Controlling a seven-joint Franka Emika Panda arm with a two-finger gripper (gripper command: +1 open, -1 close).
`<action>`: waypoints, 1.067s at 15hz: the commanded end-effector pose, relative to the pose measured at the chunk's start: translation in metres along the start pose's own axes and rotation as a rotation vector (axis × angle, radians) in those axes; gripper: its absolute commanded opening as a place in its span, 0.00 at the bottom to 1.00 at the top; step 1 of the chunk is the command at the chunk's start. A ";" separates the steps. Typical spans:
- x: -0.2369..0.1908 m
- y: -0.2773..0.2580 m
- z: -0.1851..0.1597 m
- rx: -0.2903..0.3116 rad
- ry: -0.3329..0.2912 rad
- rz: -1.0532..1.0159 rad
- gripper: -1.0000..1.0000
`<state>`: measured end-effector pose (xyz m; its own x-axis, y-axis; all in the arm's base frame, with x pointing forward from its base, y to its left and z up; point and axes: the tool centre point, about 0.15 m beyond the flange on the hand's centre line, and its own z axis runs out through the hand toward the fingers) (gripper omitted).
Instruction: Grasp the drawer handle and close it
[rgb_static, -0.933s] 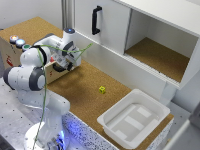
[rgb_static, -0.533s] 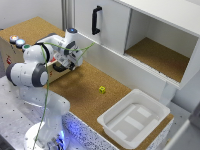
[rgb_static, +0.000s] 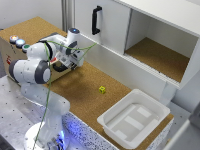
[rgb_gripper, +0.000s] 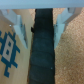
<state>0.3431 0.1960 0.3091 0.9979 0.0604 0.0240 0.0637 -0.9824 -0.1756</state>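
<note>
Surface: cork-topped table (rgb_static: 80, 95) carries everything; a large white cabinet (rgb_static: 145, 35) with a black handle stands along its far edge, and a white tray (rgb_static: 132, 120) sits at the near corner toward the exterior view's right.

Task's thing: you find the small wooden case (rgb_static: 12, 55) at the table's edge on the exterior view's left, with red, blue and green buttons (rgb_static: 19, 42) on top. The drawer (rgb_static: 62, 67) is the pale brown box beside it, right under the arm's wrist.

Fingers: the gripper (rgb_gripper: 42, 30) is at the drawer; in the wrist view the two pale fingers (rgb_gripper: 19, 25) stand apart on either side of a dark bar that I take for the drawer handle (rgb_gripper: 42, 50). They look spread, not yet squeezing it.

Progress: judging from this, you are at the grasp step. The reach looks done; clamping the handle and pushing the drawer shut are left.

Hard to make out: the arm covers most of the drawer in the exterior view, so you cannot tell how far it stands out. The wrist view is blurred, and whether the fingers touch the handle is unclear.

Other: a small yellow cube (rgb_static: 102, 89) lies mid-table, well apart from the work.
</note>
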 end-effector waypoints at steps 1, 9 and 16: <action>0.016 -0.017 0.003 0.025 -0.076 -0.033 0.00; 0.006 -0.065 0.016 -0.013 -0.072 -0.089 0.00; 0.003 -0.113 0.029 -0.004 -0.065 -0.123 0.00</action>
<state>0.3406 0.2637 0.3086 0.9865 0.1613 0.0272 0.1635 -0.9668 -0.1961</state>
